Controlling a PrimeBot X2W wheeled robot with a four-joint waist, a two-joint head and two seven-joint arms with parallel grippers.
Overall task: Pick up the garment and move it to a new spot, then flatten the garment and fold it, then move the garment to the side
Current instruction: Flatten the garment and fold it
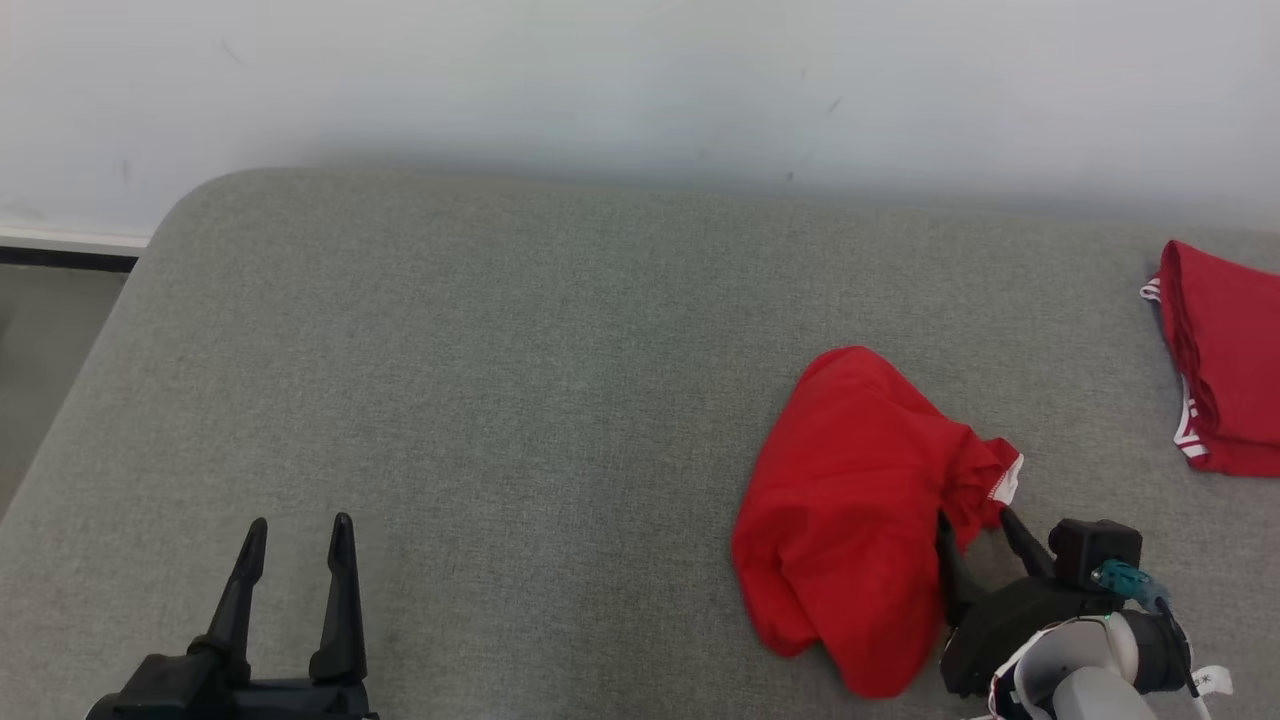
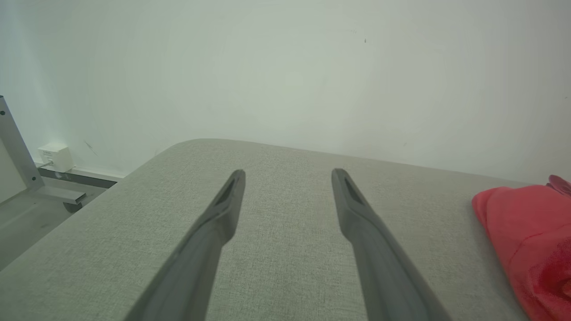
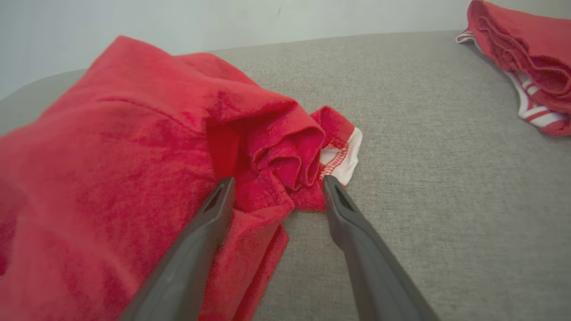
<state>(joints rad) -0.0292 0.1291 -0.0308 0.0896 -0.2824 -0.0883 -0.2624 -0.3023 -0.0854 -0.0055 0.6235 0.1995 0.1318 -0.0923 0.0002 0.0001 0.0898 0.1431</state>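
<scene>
The right gripper (image 1: 972, 520), wide open and gripping nothing, has its tips either side of the bunched, white-edged hem of the crumpled red garment (image 1: 850, 500), which lies right of centre on the grey padded surface (image 1: 500, 400). The left gripper (image 1: 300, 525), equally spread and empty, sits well apart, its base cut off. A second garment (image 1: 1225, 360), red with white stripes, is cropped at the right edge.

Lab-like room — grey padded table (image 1: 500, 400), plain white wall (image 1: 640, 80).
</scene>
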